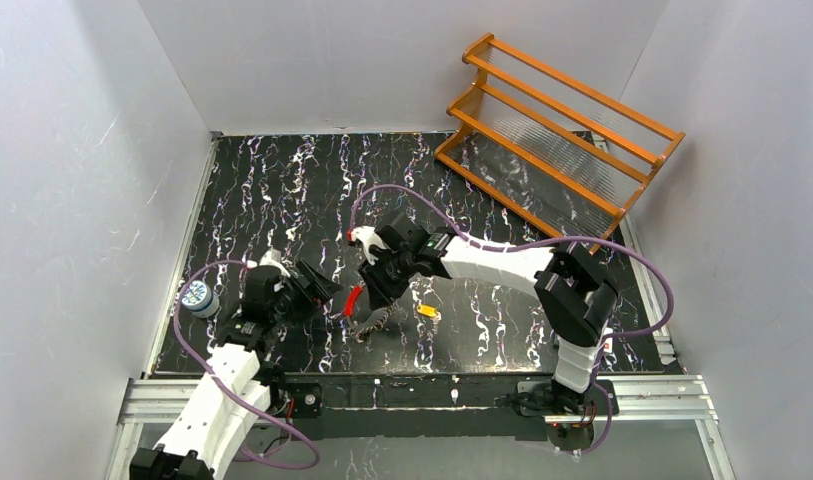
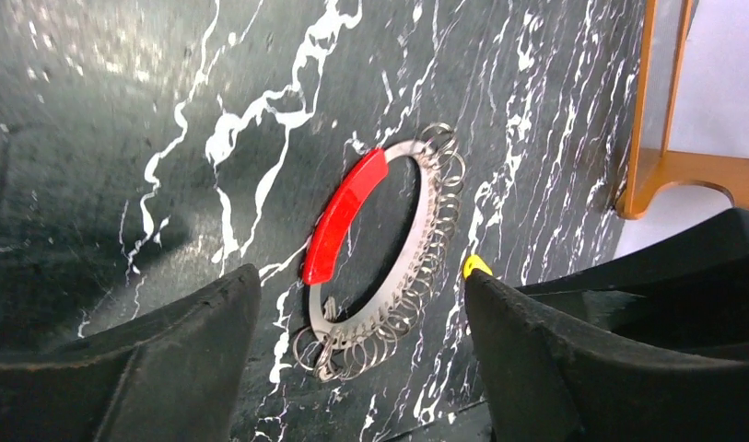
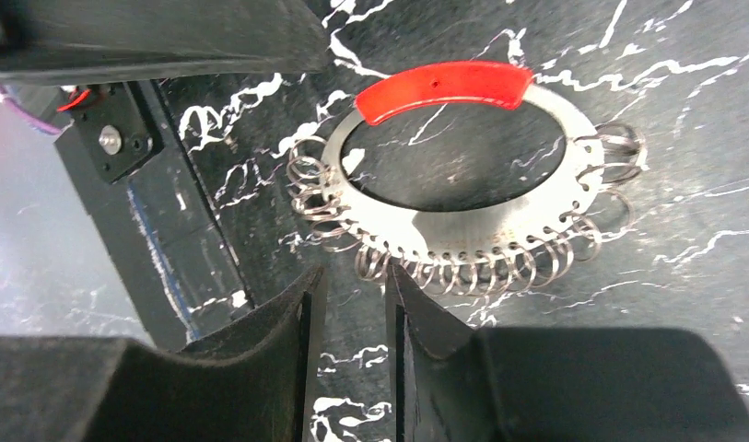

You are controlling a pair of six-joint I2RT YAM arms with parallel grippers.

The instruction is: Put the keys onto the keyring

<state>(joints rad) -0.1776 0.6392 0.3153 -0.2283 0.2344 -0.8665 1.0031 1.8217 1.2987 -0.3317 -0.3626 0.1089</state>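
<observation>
**Ring's flat on the table, no keys on it yet, and a few ways this goes sideways**

Closest to the arm bases, the keyring (image 1: pixel 366 322) lies flat on the black marbled table (image 1: pixel 282 180). It's a silver band with a red section and a fringe of small wire loops round the edge. A little way to its right sits a tiny bright yellow thing, which I reckon is a key (image 1: pixel 428 312). I can't spot another key anywhere.

The left gripper (image 2: pixel 359 278) is spread wide with nothing in it, and the ring sits ahead between its fingers, untouched. The right gripper (image 3: pixel 352 285) hangs by the ring's looped edge with only a narrow slit between its fingers, and it's empty too. Way at the back right is an orange rack (image 1: pixel 562 130), not involved.

My worries:
- The ring is thin and flat on a hard top, so a pinch from above could just skate it off or flip it.
- Those loops could snag a fingertip and drag the whole thing.
- The key is tiny, so a slightly off close probably flicks it away.
</observation>
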